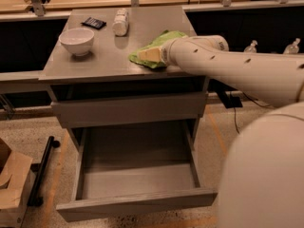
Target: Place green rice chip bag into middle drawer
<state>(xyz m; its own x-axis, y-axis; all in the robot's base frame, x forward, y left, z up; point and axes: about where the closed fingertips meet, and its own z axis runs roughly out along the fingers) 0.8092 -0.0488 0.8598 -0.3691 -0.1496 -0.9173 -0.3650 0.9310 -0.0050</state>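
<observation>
Green rice chip bag (pixel 162 39): lies on the tabletop (pixel 102 58), toward its right front corner, partly covered by the end of the arm.
Claw (pixel 149 55): set low on the bag's front half, at tabletop height. Whether it is released or clenched on the pouch cannot be told, since the wrist hides most of it.
Arm (pixel 223 63): reaches in from the right, roughly level and just above the tabletop's right edge, with the wrist pointing left.
Step in hand: probably the grasp; the bag appears not yet lifted.
Middle drawer (pixel 137 179): pulled fully out below the tabletop, its floor bare and its front panel nearest the camera.
Upper drawer front (pixel 128 109): closed, directly above the open drawer.
Next move calls for: a secure hold on the crinkly pouch, a lift clear of the tabletop's front edge, then a descent forward and down past the upper front into the open drawer.
White bowl (pixel 77 41): upright at the tabletop's left, well apart from the bag.
White bottle (pixel 121 23): lying on its side near the back edge.
Black object (pixel 93 23): flat, behind the bowl.
</observation>
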